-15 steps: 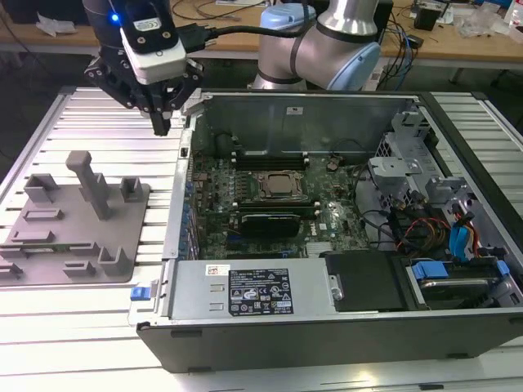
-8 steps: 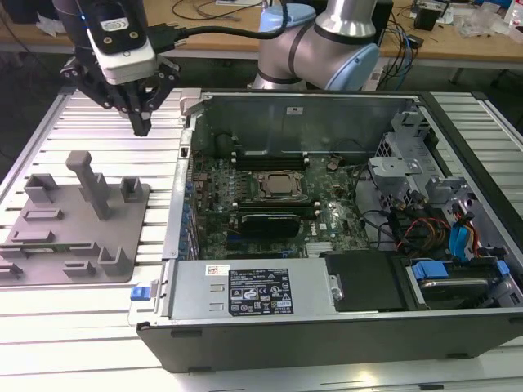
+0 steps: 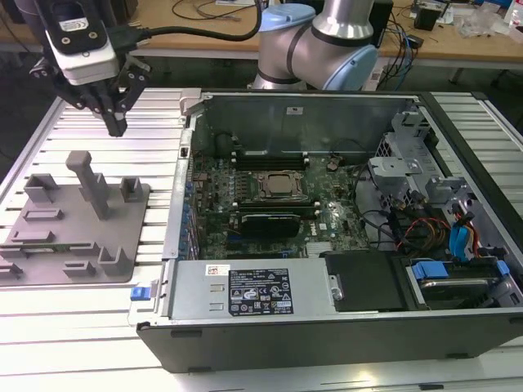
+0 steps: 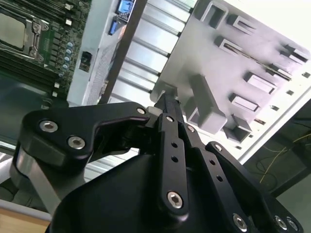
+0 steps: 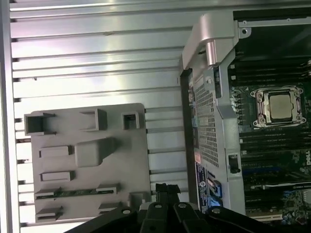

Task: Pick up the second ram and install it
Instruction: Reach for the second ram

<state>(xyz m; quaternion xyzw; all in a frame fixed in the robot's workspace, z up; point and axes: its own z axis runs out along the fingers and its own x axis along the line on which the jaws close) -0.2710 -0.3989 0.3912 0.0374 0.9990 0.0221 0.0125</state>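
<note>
Second ram [image 5: 75,192] stands on its long edge in a slot of the grey fixture plate [image 3: 73,233], near the plate's edge at the exterior view's left. It shows as a thin green strip running between two low holders. In the exterior view it is hard to make out, so I take its place from the first wrist view. The plate lies flat on the slatted metal bench [image 3: 82,327], and a tall grey post [image 3: 90,184] rises from its middle.

Above the plate's far side hangs the end effector [image 3: 117,122], pointing down and well clear of the ram. Its black fingers [image 4: 167,109] seem to meet at their tips, with nothing between them.

Toward the exterior view's right lies the open computer case [image 3: 270,335], just beside the plate. Inside it the motherboard [image 3: 327,224] faces up, and the processor socket [image 3: 282,186] sits between rows of long black slots. Behind the case stands the arm [image 3: 327,41].
</note>
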